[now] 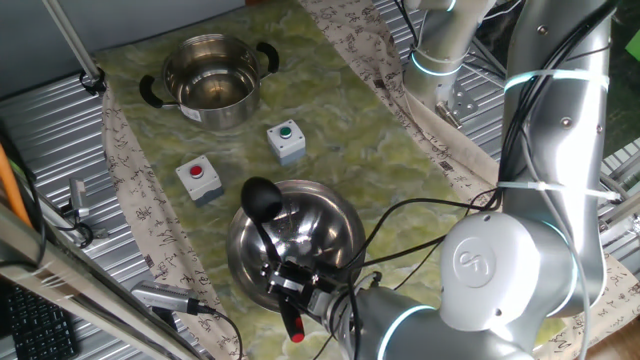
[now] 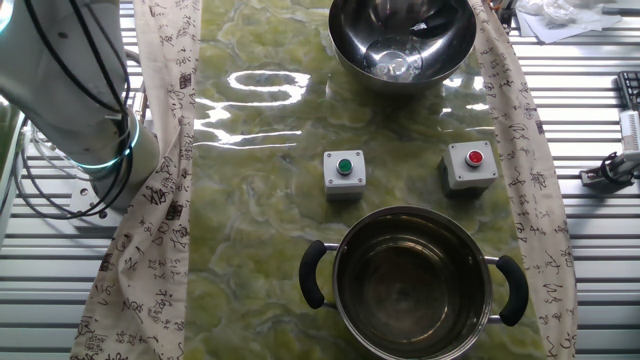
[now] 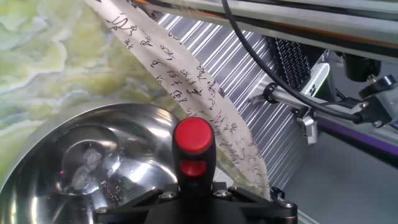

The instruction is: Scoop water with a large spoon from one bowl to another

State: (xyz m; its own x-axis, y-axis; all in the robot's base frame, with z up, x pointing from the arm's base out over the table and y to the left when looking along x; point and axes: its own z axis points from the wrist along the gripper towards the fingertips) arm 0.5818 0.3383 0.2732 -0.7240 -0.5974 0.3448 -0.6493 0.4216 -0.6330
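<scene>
A: Position of gripper [image 1: 290, 283]?
B: Well above the near rim of the wide mirror-shiny bowl [image 1: 340, 225], in one fixed view. Clamped on the handle of the large spoon [image 1: 268, 225]; fingers pressed against the handle on both sides.

A: Spoon orientation?
B: Black ladle end raised above the far rim of the wide bowl, handle sloping down through the gripper, red tip poking out below the fingers. In hand view, red handle end [image 3: 193, 146] dead centre, black clamp body right beneath it.

A: Water?
B: Seen only as glints [image 3: 87, 168] at the bottom of the wide bowl in hand view; same bright patch [image 2: 395, 62] in the other fixed view. Contents of the ladle end: cannot tell.

A: Source vessel?
B: Small deep pot with two black loop handles [image 1: 210, 80], well apart from the wide bowl, at the far end of the green marbled mat [image 1: 340, 120]. Upright. Inside of pot [image 2: 412, 285] dull and brownish in the other fixed view; water level not readable.

A: Between the two vessels?
B: Two grey button boxes: red-button box [image 1: 199, 178] and green-button box [image 1: 286, 139], side by side, apart from each other, neither touching a vessel.

A: Surroundings?
B: Printed cloth strip [image 3: 205, 106] along the mat edge, just beside the wide bowl; ribbed metal table [image 3: 249, 81] beyond it.
</scene>
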